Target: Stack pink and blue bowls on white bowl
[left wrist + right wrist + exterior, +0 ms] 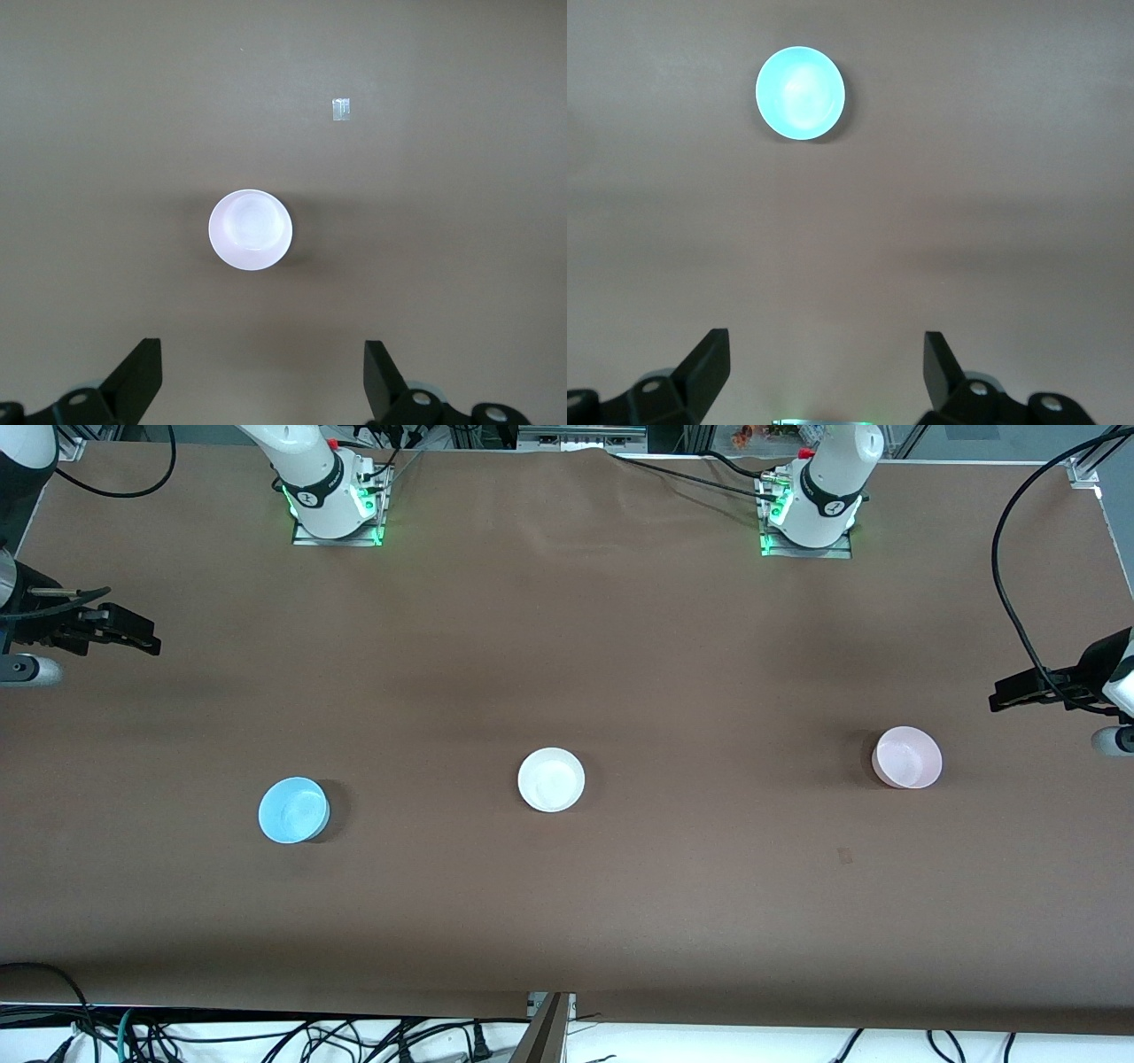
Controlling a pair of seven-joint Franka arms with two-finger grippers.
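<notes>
The white bowl stands upright in the middle of the brown table. The blue bowl stands toward the right arm's end and shows in the right wrist view. The pink bowl stands toward the left arm's end and shows in the left wrist view. The three bowls stand well apart. My right gripper hangs open and empty over the table's edge at its own end, its fingers wide. My left gripper hangs open and empty over its end, apart from the pink bowl, fingers wide.
The arm bases stand along the table's edge farthest from the front camera. A small tape mark lies nearer the front camera than the pink bowl. Cables hang below the table's near edge.
</notes>
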